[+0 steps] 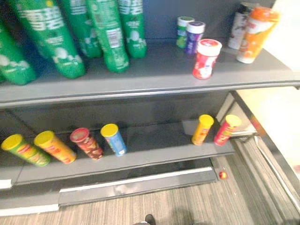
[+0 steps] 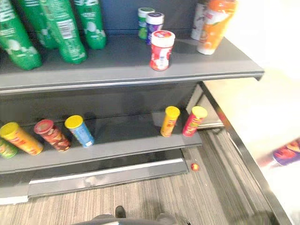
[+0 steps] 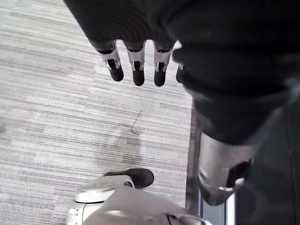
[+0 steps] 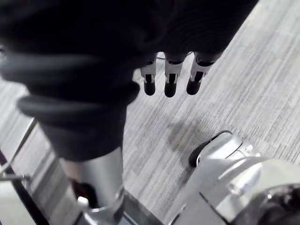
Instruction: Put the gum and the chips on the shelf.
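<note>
The left robot hand (image 3: pixel 137 63) hangs over the floor (image 3: pixel 56 117), its fingers straight and spread apart, holding nothing. The right robot hand (image 4: pixel 170 79) hangs over the same striped carpet, fingers likewise loose and empty. The gum sits on the shelving ahead, but the purple can of chips is still on the table at the right. On the top shelf (image 1: pixel 154 70) a red gum tub (image 1: pixel 205 58) stands toward the right, near the front edge. A green-lidded tub (image 1: pixel 184 32) and a purple tub (image 1: pixel 193 36) stand side by side behind it. An orange bottle (image 1: pixel 255 35) is at the right end of that shelf, with a white bottle (image 1: pixel 239 23) just behind it. Green bottles (image 1: pixel 105 35) crowd the left half. On the lower shelf (image 1: pixel 154 140) a yellow can (image 1: pixel 202 129) and a pink can (image 1: pixel 226 129) of chips stand close together at the right end. Well apart from them, a row runs from the left: a green can (image 1: pixel 26 150), an orange can (image 1: pixel 55 146), a red can (image 1: pixel 86 143) and a blue can (image 1: pixel 114 139). A small red bit (image 1: pixel 223 175) lies on the floor below the shelf's right corner. A blurred purple thing (image 2: pixel 287 153) shows on a pale surface at the far right.
</note>
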{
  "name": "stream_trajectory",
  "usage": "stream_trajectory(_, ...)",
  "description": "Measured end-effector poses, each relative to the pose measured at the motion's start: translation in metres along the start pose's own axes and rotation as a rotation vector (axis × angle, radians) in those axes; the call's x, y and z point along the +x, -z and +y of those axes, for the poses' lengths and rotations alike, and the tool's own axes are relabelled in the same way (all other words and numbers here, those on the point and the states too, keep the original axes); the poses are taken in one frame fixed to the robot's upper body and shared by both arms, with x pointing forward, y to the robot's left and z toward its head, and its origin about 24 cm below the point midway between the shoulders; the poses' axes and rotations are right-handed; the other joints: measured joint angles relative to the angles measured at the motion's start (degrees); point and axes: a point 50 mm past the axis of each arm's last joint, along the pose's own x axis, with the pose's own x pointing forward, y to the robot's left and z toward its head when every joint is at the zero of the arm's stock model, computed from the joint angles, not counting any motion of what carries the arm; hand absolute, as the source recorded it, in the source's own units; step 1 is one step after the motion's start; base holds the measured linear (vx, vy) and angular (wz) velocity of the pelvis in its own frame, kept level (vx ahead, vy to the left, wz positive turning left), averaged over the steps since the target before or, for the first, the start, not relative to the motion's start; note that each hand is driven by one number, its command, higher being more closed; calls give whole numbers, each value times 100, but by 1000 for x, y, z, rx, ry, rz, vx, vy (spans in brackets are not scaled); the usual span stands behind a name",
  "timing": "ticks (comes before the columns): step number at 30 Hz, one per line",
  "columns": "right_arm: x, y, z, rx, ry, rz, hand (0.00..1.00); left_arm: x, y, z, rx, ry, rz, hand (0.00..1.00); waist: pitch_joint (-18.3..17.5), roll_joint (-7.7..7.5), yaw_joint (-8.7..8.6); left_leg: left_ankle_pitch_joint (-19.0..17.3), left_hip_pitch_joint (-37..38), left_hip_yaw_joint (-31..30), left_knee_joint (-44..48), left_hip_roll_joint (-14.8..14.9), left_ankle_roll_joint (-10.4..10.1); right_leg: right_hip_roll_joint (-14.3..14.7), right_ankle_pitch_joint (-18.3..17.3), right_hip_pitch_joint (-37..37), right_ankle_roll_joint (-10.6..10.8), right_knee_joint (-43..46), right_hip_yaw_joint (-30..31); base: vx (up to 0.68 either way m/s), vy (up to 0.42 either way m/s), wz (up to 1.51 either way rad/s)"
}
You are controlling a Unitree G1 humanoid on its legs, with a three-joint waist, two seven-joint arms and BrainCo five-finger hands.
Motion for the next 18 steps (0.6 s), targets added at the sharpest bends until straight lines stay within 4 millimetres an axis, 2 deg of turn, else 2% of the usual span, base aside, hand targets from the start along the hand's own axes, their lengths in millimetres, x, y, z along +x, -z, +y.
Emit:
stream_trajectory(1, 0, 0, 0, 16, 0, -4, 0, 0, -1, -1, -9, 1, -4, 0, -14, 34, 3, -13, -18, 163, 0, 117, 2, 52, 134, -159, -70, 43, -188, -80, 40, -151)
stream_trajectory(2, -1, 1, 2, 42, -1, -6, 0, 0, -5, 0, -27, -3, -22, 0, -38, 41, 11, -22, -70, 504, 2, 289, 5, 18, 201, -416, -243, 248, -979, -68, 16, -126)
stream_trajectory(3, -2, 2, 1, 48, 0, -2, 0, 0, -6, 1, -29, -7, -24, 0, -37, 9, 8, -26, -84, 653, 3, 356, -2, -97, 133, -517, -353, 451, -1479, -74, 27, -157)
stream_trajectory(4, -3, 12, -9, 49, 34, 24, 0, 1, -16, -1, -30, -2, -48, 0, -44, -17, 4, -43, -79, 1046, 9, 478, -28, -584, -25, -584, -574, 1241, -2691, -40, 30, -112)
stream_trajectory(6, -3, 14, -15, 47, 51, 31, 0, 1, -21, -3, -22, 4, -60, 0, -48, -20, 4, -61, -48, 1234, 29, 510, -56, -884, -67, -555, -582, 1772, -3063, 28, -23, -100)
stream_trajectory(7, -3, 20, -16, 40, 60, 59, 0, 2, -26, -4, 9, 10, -74, 0, -66, -31, -15, -37, -3, 1531, 50, 496, -22, -1227, -74, -440, -592, 2227, -3251, 102, -95, -93)
stream_trajectory(9, -3, 20, -15, 34, 63, 65, 0, 3, -30, -2, 35, 9, -85, 0, -90, -80, -43, -35, -70, 1707, 278, 515, -32, -1370, -48, -327, -566, 2180, -3271, 129, -191, -82)
stream_trajectory(10, -2, 18, -11, 26, 63, 76, 0, 3, -35, -1, 40, 7, -96, 0, -140, -197, -48, -166, -204, 1904, 722, 595, 1, -1394, 38, -138, -474, 1700, -3315, 117, -290, -79)
stream_trajectory(11, 0, 13, -9, 19, 61, 65, 0, 4, -34, -2, 39, 10, -92, 0, -130, -152, -49, -189, -242, 1978, 892, 677, -25, -1311, 16, -68, -524, 1548, -3428, 100, -289, -104)
stream_trajectory(12, 2, 2, -7, 1, 54, 39, 0, 3, -33, -4, 36, 14, -86, 0, -147, -28, -48, -214, -238, 2121, 1149, 813, -57, -1164, 48, 12, -567, 1281, -3534, 48, -175, -76)
stream_trajectory(13, 3, 0, -6, -8, 52, 32, 0, 3, -31, -5, 39, 18, -81, 0, -152, -43, -46, -226, -248, 2178, 1199, 858, -76, -1094, 47, 47, -566, 1138, -3549, 42, -175, -76)
stream_trajectory(14, 4, -7, -8, -16, 57, 15, 0, 2, -28, -10, 52, 32, -73, 0, -206, 66, -30, -222, -210, 2227, 1157, 892, -78, -977, 47, 100, -566, 937, -3543, 72, -190, -63)
stream_trajectory(15, 5, -17, -3, -10, 48, -7, 0, 1, -26, -17, 81, 53, -72, 0, -286, 215, -38, -160, -51, 2460, 960, 922, -167, -772, 45, 157, -563, 522, -3513, 60, -146, -58)
stream_trajectory(18, 5, -27, 14, 0, 4, -32, 0, 1, -27, -17, 85, 54, -75, 0, -306, 238, -10, -85, -9, 2805, 910, 914, -283, -492, 102, 251, -471, -247, -3348, -3, -131, -64)
